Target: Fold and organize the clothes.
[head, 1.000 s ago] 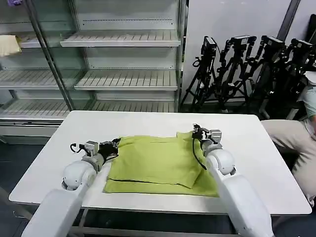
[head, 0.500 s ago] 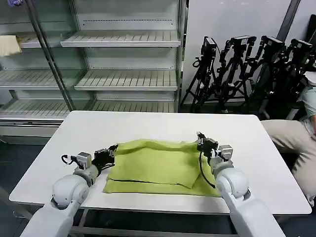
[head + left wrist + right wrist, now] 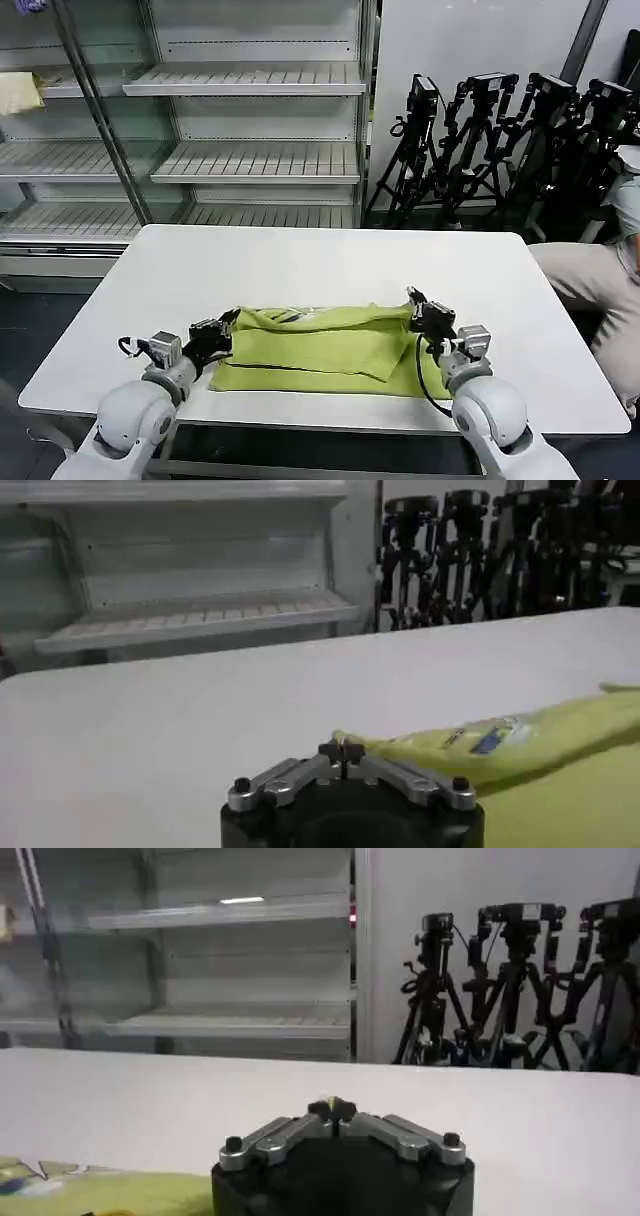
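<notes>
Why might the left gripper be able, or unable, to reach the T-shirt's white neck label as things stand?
Cannot tell: the left gripper grips the T-shirt corner, and no neck label shows.

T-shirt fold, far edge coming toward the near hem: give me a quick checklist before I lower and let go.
1. Left gripper shut on the T-shirt far left corner: ok, fingers meet on fabric in the left wrist view.
2. Right gripper shut on the far right corner: ok, though the cloth in it is barely visible.
3. Both grippers level across the fold: ok.
4. Folded edge reaching the near hem: not ok, it sits short of it.
5. Fabric smooth under the fold: cannot tell.
6. Table around the shirt free of obstacles: ok.
</notes>
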You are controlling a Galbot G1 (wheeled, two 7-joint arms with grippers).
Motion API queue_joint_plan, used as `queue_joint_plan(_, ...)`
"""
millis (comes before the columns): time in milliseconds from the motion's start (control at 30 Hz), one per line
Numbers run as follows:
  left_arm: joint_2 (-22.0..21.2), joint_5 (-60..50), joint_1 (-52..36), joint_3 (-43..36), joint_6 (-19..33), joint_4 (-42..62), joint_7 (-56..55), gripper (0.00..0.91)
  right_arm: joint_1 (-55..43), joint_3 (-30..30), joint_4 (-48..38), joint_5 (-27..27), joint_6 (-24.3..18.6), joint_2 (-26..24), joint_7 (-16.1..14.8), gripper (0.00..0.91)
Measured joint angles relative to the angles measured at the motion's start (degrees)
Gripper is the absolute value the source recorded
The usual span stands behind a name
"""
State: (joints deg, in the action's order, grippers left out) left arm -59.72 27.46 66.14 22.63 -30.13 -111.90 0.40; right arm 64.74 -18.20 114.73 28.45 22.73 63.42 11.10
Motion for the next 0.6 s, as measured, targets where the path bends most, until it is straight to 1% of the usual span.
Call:
queue_joint_plan(300, 0.91, -0.07, 1.4, 0.59, -0.05, -1.86, 0.08, 0.02, 2.04, -0.72, 0.07, -0.92, -0.66, -0.2, -0.56, 0.0)
queue_joint_plan(600, 1.63, -0.56, 3.2, 1.33, -1.1, -3.41, -0.07, 0.01, 2.98, -1.25, -1.95, -1.39, -0.92, -0.15, -1.46, 0.0)
